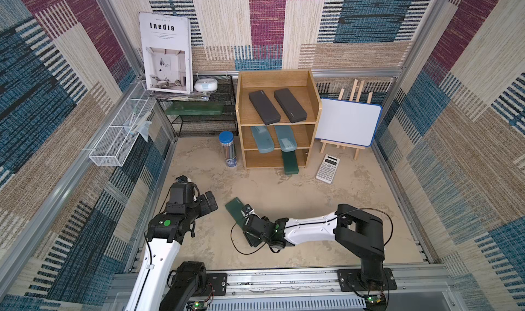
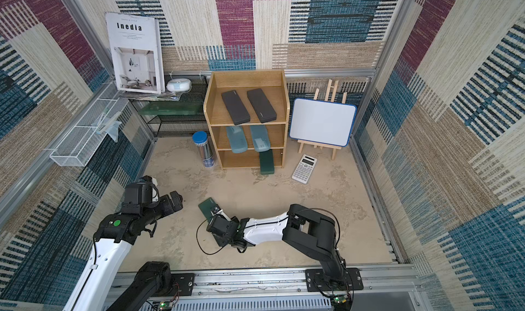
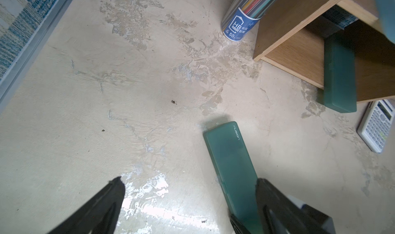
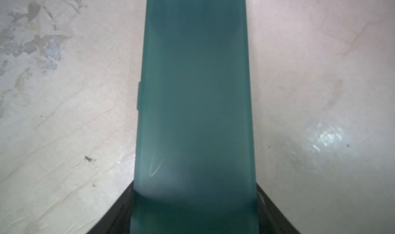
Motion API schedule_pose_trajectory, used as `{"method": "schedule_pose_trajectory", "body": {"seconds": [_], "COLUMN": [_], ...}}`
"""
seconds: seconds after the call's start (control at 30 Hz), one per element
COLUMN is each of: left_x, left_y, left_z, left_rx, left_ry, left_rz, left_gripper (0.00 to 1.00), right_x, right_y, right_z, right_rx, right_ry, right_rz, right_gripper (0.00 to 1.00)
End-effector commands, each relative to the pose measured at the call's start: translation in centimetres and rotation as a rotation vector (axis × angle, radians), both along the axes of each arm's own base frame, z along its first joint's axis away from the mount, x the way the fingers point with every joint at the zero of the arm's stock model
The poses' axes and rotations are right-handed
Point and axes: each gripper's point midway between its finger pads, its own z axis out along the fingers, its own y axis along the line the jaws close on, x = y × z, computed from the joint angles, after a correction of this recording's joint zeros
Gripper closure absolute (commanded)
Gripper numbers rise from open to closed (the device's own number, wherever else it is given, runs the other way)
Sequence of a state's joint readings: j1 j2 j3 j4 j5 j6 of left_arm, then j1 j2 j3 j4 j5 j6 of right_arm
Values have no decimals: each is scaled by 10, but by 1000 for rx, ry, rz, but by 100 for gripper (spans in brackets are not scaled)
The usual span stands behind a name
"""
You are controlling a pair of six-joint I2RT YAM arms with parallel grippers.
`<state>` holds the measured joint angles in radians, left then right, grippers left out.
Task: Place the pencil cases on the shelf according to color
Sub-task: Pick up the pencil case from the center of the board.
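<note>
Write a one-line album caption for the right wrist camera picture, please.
Seen from its wrist, the right claw clasps a dark green pencil case lying flat on the beige tabletop.

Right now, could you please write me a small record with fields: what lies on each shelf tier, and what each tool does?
shelf: wooden, three tiers
top tier: two black cases, side by side
middle tier: two light blue cases
bottom tier: shelved green case, front end sticking out
table: loose green case, lying flat
right tool: closed on the loose green case, at its long edges
left tool: open, empty, above the table
remaining: loose green case to bottom tier
</note>
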<state>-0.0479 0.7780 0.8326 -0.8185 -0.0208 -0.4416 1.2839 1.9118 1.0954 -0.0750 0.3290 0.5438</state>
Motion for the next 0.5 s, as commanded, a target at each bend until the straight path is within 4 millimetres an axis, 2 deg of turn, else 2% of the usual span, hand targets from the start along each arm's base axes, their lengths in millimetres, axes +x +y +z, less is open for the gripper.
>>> {"method": "schedule_pose_trajectory", "body": {"seconds": [0.0,0.13,0.23,0.47], "left_x": [2,2,2,2], "left_y": [-3,-5,-6,-11], "left_z": [4,6,6,6], "left_rx": [-9,-16,-22,-39], "left_ry": [-22,-34,-35,-38], "left_rz": [-20,-28,-33,-53], "left_gripper": [1,0,1,1], "right_x": [7,27,47,121], "right_y": [-23,-48,-63,-78], "right_z": [10,39,53,66], "right_rx": [-20,41,99,182], "right_ry": [-26,-102,-97,-71], "right_rz": [-100,-223,-285,-387], "right_gripper": [42,44,44,46]}}
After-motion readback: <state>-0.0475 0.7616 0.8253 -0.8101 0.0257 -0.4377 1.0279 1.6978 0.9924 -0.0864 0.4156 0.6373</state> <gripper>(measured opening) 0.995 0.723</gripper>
